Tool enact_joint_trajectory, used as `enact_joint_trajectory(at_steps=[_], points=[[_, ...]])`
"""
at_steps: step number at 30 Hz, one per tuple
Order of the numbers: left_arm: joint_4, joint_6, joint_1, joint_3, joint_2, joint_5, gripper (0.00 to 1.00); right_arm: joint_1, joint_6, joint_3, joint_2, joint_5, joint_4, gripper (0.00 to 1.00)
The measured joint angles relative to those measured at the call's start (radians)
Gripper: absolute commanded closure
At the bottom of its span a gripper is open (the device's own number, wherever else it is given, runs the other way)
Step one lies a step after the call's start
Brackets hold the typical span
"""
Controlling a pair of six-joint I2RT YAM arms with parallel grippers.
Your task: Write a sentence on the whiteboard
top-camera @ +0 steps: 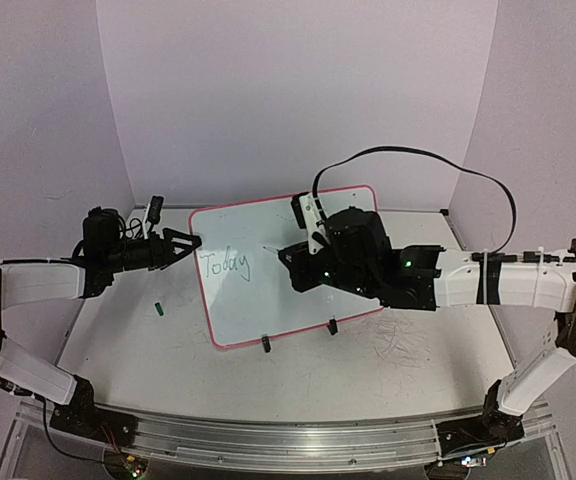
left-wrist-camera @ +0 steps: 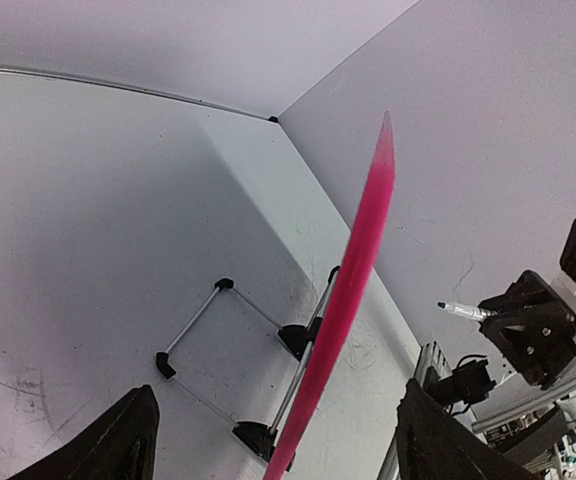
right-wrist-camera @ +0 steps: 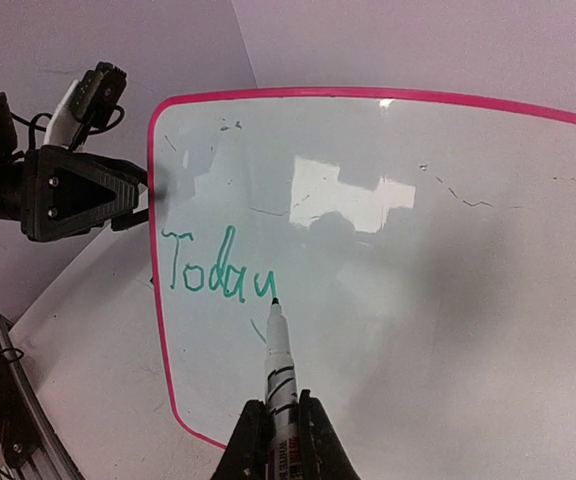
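Observation:
The whiteboard [top-camera: 268, 300] with its red-pink frame stands tilted on two black clip feet [top-camera: 266, 345] at mid-table. Green writing on it reads "Today" [right-wrist-camera: 218, 268]. My right gripper [right-wrist-camera: 280, 415] is shut on a white marker pen [right-wrist-camera: 279, 360]. The pen's tip is held clear of the board. In the top view the right gripper [top-camera: 286, 255] is over the board's middle. My left gripper [top-camera: 194, 242] is open, its jaws astride the board's upper left edge. In the left wrist view the pink frame [left-wrist-camera: 358, 260] runs between the left gripper's fingers [left-wrist-camera: 133, 440].
A small green pen cap [top-camera: 157, 309] lies on the table left of the board. The board's wire stand [left-wrist-camera: 223, 330] sits behind it. Lilac walls close in the back and sides. The right arm's black cable [top-camera: 448, 165] loops above the board.

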Motion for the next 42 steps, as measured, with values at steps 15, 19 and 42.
enact_joint_trajectory(at_steps=[15, 19, 42], points=[[-0.076, -0.001, 0.015, 0.109, 0.018, -0.052, 0.33, -0.003, -0.022, 0.140, 0.152, 0.014, -0.037, 1.00], [-0.077, 0.013, 0.016, 0.142, 0.070, -0.018, 0.42, -0.002, -0.028, 0.177, 0.186, 0.008, -0.049, 1.00], [-0.074, 0.144, 0.015, 0.153, 0.108, 0.095, 0.91, -0.002, -0.011, 0.237, 0.246, 0.051, -0.123, 1.00]])
